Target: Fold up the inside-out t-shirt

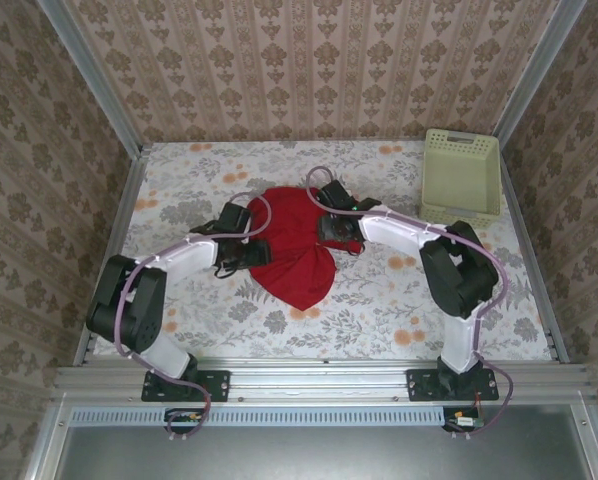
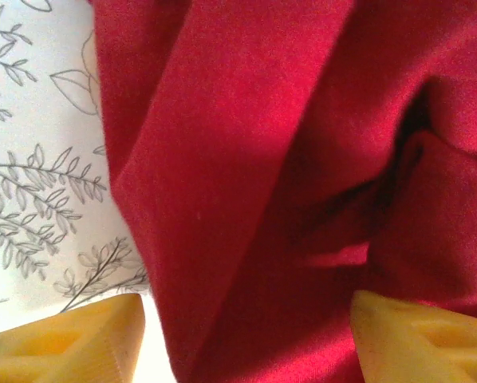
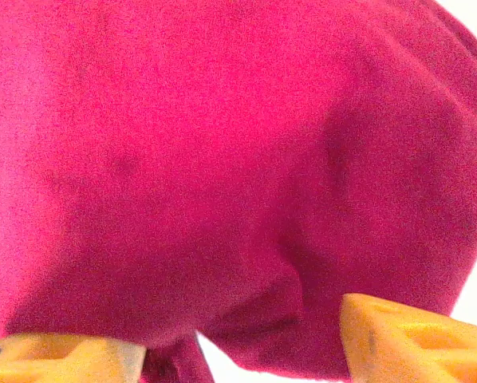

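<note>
The inside-out t-shirt (image 1: 295,240) is a bunched red heap in the middle of the table, not spread flat. My left gripper (image 1: 243,246) sits at its left edge. In the left wrist view its yellow fingers (image 2: 71,343) stand wide apart, with folded red cloth (image 2: 246,199) lying between them. My right gripper (image 1: 333,226) is at the heap's upper right. There too the fingers (image 3: 418,343) are apart, straddling a rounded fold of the shirt (image 3: 222,183) just above the tablecloth.
A pale slatted basket (image 1: 462,175) stands at the back right corner. The floral tablecloth (image 1: 399,300) shows all around the shirt. Patterned walls and metal frame posts close in the table on three sides.
</note>
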### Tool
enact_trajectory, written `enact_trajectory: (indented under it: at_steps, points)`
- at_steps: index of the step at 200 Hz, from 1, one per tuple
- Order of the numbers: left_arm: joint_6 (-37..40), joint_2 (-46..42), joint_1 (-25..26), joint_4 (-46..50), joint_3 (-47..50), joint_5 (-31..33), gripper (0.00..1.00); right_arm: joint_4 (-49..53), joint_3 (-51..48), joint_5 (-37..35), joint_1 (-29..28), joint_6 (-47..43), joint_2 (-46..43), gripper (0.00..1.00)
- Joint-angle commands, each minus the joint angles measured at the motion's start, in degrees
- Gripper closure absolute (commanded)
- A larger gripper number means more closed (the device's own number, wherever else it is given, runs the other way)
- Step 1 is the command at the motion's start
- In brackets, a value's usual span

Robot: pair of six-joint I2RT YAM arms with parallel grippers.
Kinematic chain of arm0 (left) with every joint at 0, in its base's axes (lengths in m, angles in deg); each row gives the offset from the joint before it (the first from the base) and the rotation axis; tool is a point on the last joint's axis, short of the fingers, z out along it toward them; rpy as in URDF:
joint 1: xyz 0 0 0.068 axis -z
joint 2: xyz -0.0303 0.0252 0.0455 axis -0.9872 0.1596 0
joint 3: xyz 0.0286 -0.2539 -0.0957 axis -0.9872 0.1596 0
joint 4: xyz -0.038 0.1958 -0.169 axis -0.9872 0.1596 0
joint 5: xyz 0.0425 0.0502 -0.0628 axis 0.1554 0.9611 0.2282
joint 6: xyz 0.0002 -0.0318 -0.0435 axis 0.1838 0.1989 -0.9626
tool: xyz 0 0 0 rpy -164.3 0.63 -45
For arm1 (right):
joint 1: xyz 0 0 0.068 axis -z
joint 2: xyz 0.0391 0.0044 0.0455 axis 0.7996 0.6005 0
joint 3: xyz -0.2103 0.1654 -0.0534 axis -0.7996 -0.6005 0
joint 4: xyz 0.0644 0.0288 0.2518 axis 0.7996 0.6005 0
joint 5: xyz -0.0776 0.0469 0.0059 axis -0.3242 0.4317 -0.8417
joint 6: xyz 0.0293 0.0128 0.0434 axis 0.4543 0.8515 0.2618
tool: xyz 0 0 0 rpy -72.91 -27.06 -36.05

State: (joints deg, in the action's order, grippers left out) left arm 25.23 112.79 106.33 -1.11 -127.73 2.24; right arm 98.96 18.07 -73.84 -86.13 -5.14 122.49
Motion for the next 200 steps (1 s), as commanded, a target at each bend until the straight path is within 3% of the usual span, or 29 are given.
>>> enact_trajectory:
  at_steps: [1, 25, 48, 88, 121, 153, 176, 200]
  points:
    - [0.75, 2.01, 0.15, 0.49, -3.15, -0.42, 0.46, 0.42, 4.22, -0.31, 1.16, -2.41, 2.67, 0.50]
    - [1.88, 3.64, -0.23, 2.75, -5.91, 0.21, 0.74, 1.75, 6.40, -2.66, 1.79, -4.54, 2.69, 0.83]
    - [3.54, 2.52, -1.36, 6.43, -9.30, 2.37, 1.00, 3.56, 6.60, -5.76, 2.08, -6.66, -1.36, 0.99]
    - [7.36, -5.62, -3.41, 15.91, -19.01, 11.70, 1.00, 9.58, 7.24, -8.95, 2.23, -11.13, -15.25, 1.00]
    - [10.99, -18.30, -2.31, 19.91, -26.33, 19.52, 1.00, 13.52, 7.15, -9.29, 2.19, -14.35, -28.46, 1.00]
    - [12.01, -28.81, -1.83, 18.15, -24.46, 23.69, 1.00, 13.87, 1.50, -2.85, 2.19, -14.90, -39.78, 1.00]
    - [12.58, -26.96, -1.88, 18.09, -22.83, 23.17, 1.00, 11.25, -3.68, 2.67, 2.19, -12.04, -41.98, 1.00]
    - [11.57, -18.35, -2.23, 19.47, -24.79, 21.92, 1.00, 9.03, -5.18, 3.50, 2.89, -9.89, -35.98, 1.00]
